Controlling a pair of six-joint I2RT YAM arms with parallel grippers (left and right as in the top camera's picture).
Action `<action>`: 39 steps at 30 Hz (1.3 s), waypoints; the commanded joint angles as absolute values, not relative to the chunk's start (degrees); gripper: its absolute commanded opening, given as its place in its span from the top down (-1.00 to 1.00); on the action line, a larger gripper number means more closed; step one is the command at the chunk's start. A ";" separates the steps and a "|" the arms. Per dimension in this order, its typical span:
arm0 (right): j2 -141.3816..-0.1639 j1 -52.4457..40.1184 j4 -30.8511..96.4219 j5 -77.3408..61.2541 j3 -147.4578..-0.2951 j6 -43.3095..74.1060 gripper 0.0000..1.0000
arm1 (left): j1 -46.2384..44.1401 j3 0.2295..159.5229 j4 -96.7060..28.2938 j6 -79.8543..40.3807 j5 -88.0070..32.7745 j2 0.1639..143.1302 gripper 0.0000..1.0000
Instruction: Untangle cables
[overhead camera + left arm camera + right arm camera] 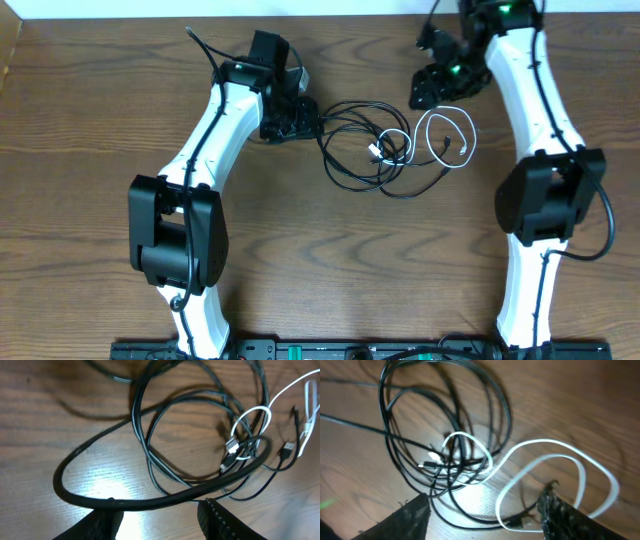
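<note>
Left gripper [160,509]: fingers apart, nothing clamped. A black cable [150,504] crosses just past its tips. Right gripper [485,497]: also apart, empty, with a loop of the white cable [545,442] beside one finger. The cables lie mid-table [100,120] between the grippers, black loops toward the left arm, white toward the right, tangled where they overlap.

Overhead plus two wrist cams.
Overhead looks straight down; wrist cams sit low and close on either side, all sharing the cables [380,150].
</note>
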State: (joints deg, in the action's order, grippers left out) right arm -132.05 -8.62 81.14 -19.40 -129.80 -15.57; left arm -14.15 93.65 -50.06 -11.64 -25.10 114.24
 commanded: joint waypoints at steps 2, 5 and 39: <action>-135.15 -12.05 82.81 -18.98 -130.26 -20.27 -0.29 | -14.24 92.79 -50.09 -10.15 -24.38 115.11 -0.07; -135.28 -13.78 81.89 -20.12 -129.01 -20.58 -0.27 | -14.22 92.79 -50.06 -10.17 -24.38 115.11 -0.07; -135.24 5.91 73.32 -32.05 -134.06 -11.20 -0.67 | -33.74 92.79 -24.80 -38.13 -3.77 120.05 -0.37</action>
State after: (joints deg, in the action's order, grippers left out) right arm -135.59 6.37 72.51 -30.70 -133.82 -12.03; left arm -31.92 92.92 -24.88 -34.83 -7.49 116.18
